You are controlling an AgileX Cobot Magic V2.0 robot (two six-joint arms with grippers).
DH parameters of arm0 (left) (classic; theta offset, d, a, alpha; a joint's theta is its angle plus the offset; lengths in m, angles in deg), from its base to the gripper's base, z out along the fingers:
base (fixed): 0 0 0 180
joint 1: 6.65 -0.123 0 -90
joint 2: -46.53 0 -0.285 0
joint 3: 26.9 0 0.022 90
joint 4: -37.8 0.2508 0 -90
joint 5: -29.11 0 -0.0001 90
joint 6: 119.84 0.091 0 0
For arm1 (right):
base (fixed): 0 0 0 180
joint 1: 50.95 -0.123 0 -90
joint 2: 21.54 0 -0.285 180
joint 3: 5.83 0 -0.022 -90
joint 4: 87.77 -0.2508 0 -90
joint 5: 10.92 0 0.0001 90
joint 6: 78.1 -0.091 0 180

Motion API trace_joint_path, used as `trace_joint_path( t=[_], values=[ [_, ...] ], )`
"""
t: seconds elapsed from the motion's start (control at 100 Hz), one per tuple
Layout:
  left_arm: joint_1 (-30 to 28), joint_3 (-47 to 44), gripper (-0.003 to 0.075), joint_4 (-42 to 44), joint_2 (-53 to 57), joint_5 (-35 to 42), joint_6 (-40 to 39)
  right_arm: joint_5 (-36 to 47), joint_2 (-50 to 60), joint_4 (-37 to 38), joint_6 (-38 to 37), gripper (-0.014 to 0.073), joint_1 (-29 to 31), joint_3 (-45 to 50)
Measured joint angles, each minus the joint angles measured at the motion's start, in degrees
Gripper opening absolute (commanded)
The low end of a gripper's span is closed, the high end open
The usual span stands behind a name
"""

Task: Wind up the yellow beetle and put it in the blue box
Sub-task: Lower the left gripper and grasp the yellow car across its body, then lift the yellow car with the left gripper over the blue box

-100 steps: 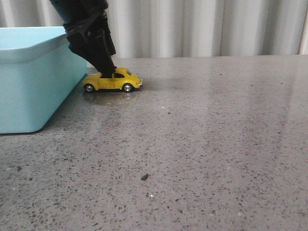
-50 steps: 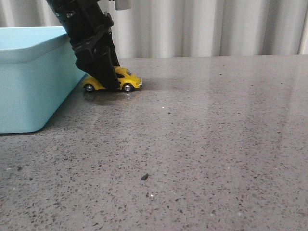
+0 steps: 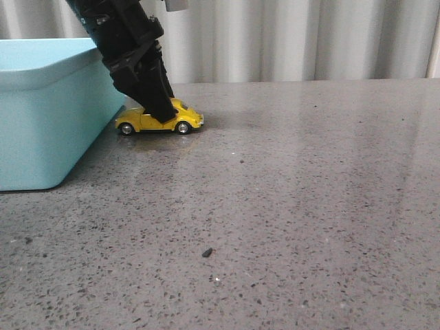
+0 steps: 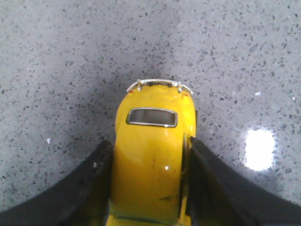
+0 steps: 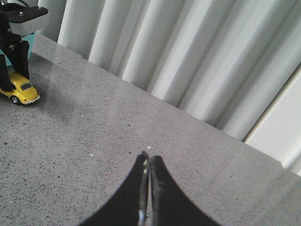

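The speckled grey table [image 3: 289, 206] fills the front view, with pale curtain folds [image 3: 295, 38] hanging behind it. At about nine o'clock sits the blue box [image 3: 41, 117], its thick rim running off the left edge. Down from eleven o'clock comes the left arm, and its black left gripper [image 3: 159, 113] is clamped on the yellow beetle [image 3: 182, 118]. The left wrist view confirms it: a dark finger [image 4: 89, 188] presses each flank of the car, roof and rear window between them, chrome bumper pointing toward twelve o'clock. The beetle stands on the table just beside the box's far corner, outside it, wheels down, nose toward nine o'clock in the front view. The right gripper [image 5: 148, 174] hovers above bare table well away from the car, its fingertips pressed together on nothing. A small dark speck [image 3: 206, 253] lies at six o'clock.
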State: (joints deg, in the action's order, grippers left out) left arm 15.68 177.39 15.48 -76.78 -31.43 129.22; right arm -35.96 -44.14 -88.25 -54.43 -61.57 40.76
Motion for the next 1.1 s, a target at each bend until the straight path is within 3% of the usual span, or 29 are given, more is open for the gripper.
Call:
trace_joint_path(
  t=[0.32,0.59,0.84,1.1],
  values=[
    [0.0,1.7,0.0065,-1.3,0.1,-3.0,0.0,0.0,0.0,0.0,0.0,-0.0041,0.0,0.0],
    [0.0,15.1,0.0061,-4.1,0.1,-6.1,-2.8,0.0,0.0,0.0,0.1,-0.0041,0.0,0.0],
    [-0.7,28.9,0.0062,5.8,0.3,-9.7,-21.8,0.0,0.0,0.0,0.1,-0.0041,0.0,0.0],
    [-7.1,31.6,0.0063,14.2,0.6,-12.0,-43.4,0.4,0.0,0.0,0.1,-0.0041,0.0,0.0]
  ],
)
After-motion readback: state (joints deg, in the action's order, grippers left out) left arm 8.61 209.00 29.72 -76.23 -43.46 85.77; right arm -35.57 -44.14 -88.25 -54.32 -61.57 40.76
